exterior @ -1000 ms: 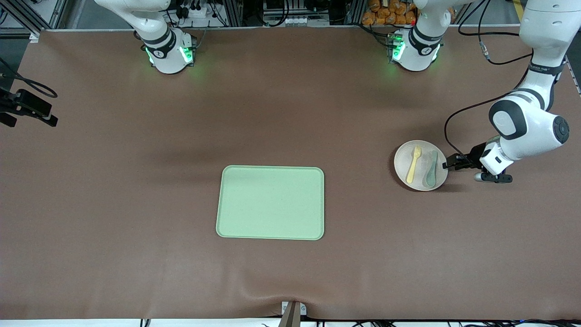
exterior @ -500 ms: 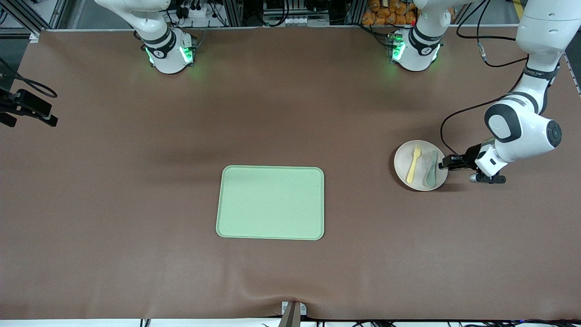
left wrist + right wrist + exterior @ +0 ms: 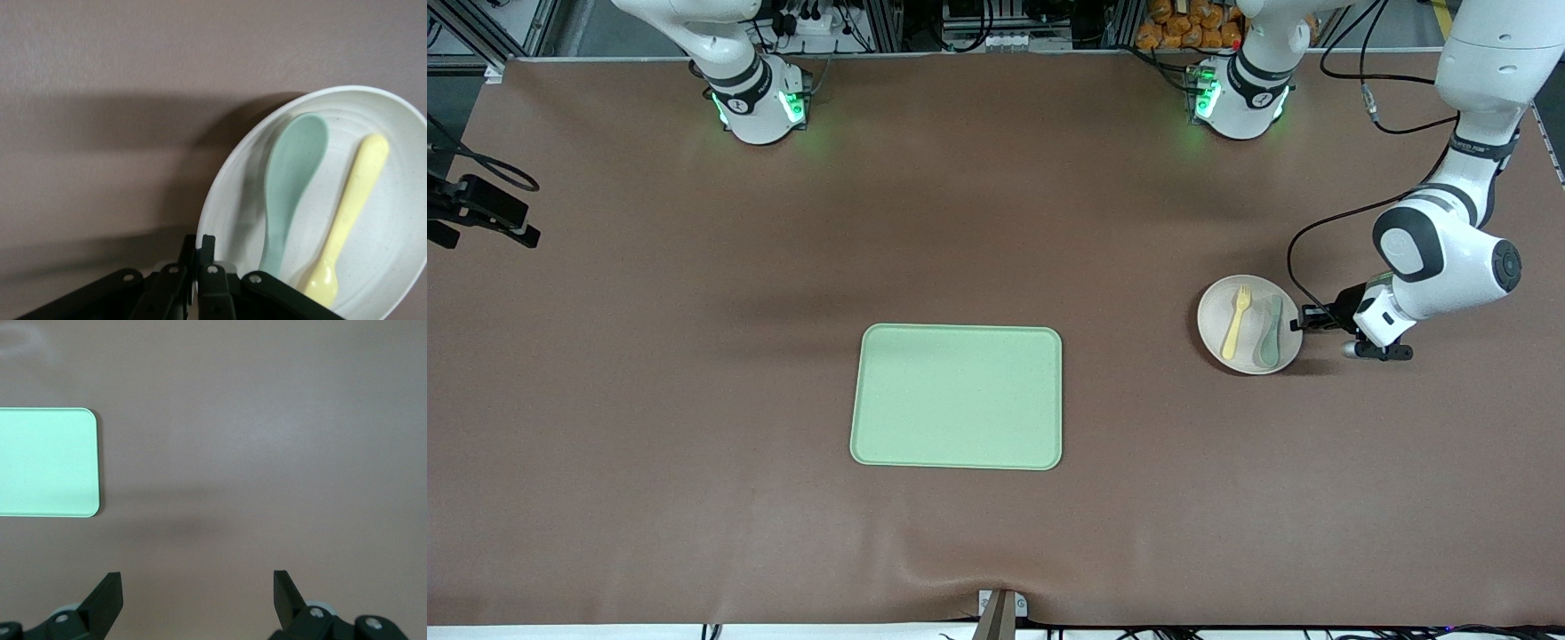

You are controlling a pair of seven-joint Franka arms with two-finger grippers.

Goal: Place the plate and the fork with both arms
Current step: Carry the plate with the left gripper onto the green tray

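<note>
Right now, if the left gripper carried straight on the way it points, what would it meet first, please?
The left gripper is already at the rim of the plate, so it would probably push the plate; the grey-green spoon lies next in line.

Place: robotics lab, test bench
Table (image 3: 649, 400): wide, under a plain brown mat
Arms: two white robot bases (image 3: 756, 102) bolted at the table's edge, green lights glowing
Background: aluminium framing (image 3: 516, 31), power strips, loose black cables (image 3: 1343, 213)
Side: camera on a mount (image 3: 480, 209)
</note>
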